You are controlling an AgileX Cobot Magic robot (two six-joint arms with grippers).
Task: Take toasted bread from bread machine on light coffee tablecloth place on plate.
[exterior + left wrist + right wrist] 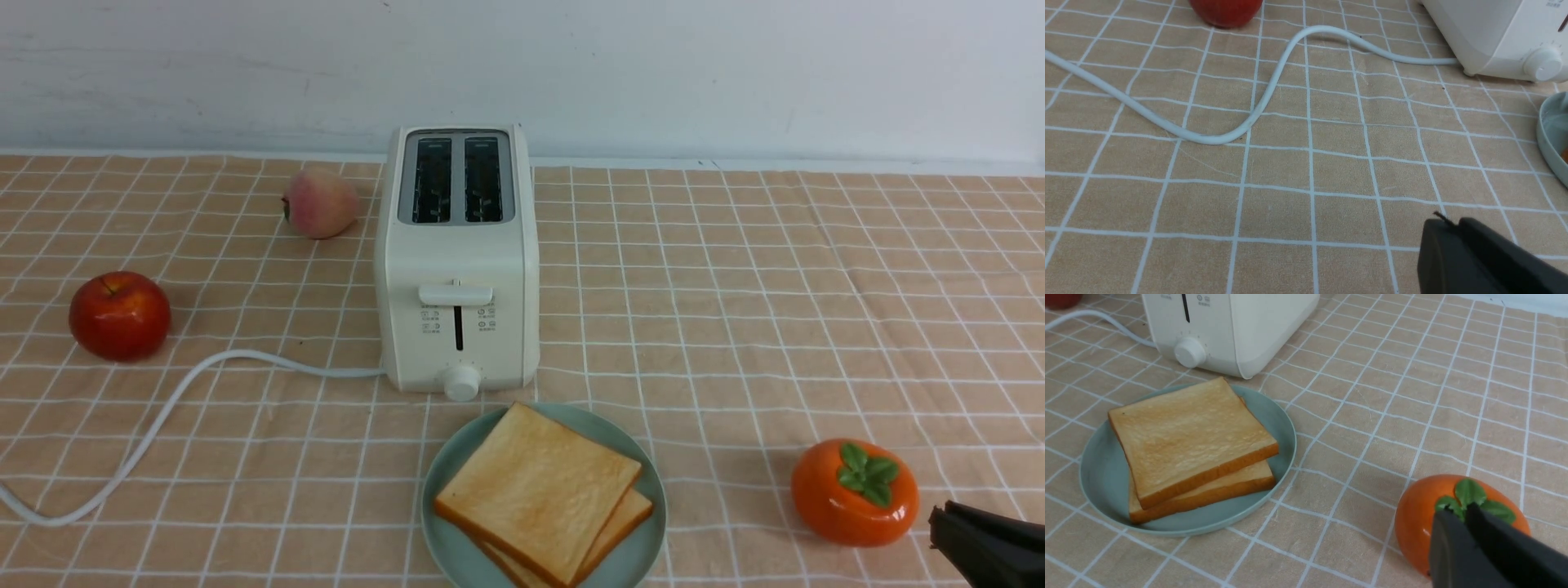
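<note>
- toasted bread [539, 490], two slices stacked askew on the plate [445, 523], toaster's [459, 261] 5 o'clock
- left gripper [1453, 221] pinched closed
- orange fruit [855, 502] at plate's 3 o'clock, right gripper [1461, 510] is closed tbh

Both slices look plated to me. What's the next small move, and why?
Probably draw the right pincer back from the orange-red fruit, without reaching for anything. Both toast slices lie stacked on the plate, and the toaster's two slots show no bread, so nothing seems left to transfer.
</note>
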